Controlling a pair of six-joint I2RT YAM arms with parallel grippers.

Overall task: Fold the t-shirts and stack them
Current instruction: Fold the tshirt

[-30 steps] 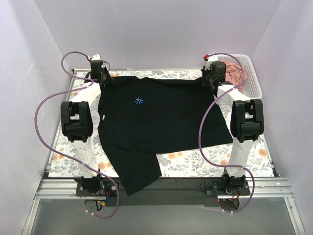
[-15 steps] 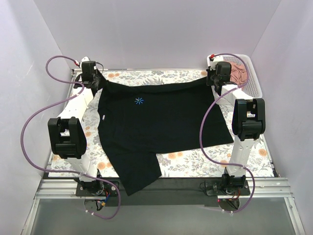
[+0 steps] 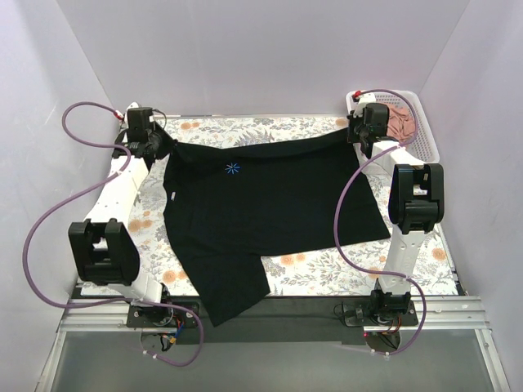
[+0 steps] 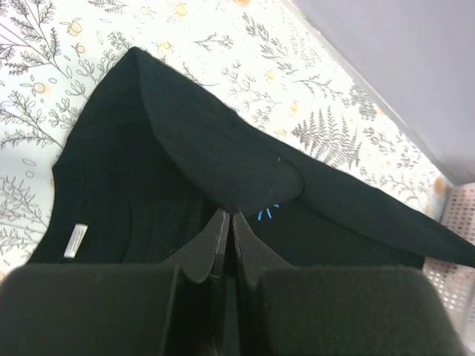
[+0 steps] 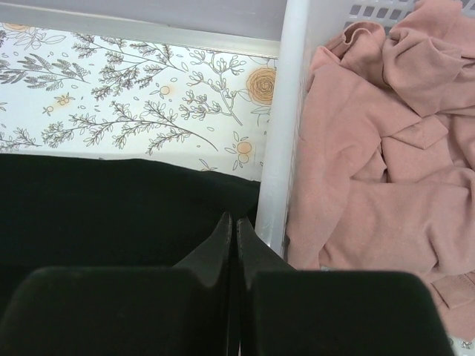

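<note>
The black t-shirt lies spread across the floral worktop, one near corner hanging over the front edge, while the dusty-pink t-shirt sits crumpled in the white lattice basket at the far right corner. The left tool is pinched closed on the shirt's far left corner, with cloth draping from its tips. The right tool is closed on the far right corner, just beside the basket wall. The far edge hangs slack between them and looks slightly raised. This appears to be the start of the first fold, or a last straightening pull before it. The next move probably calls for the left arm to travel on while the right stays put, drawing that edge taut and level, and to lay it down without bunching the body of the shirt.
</note>
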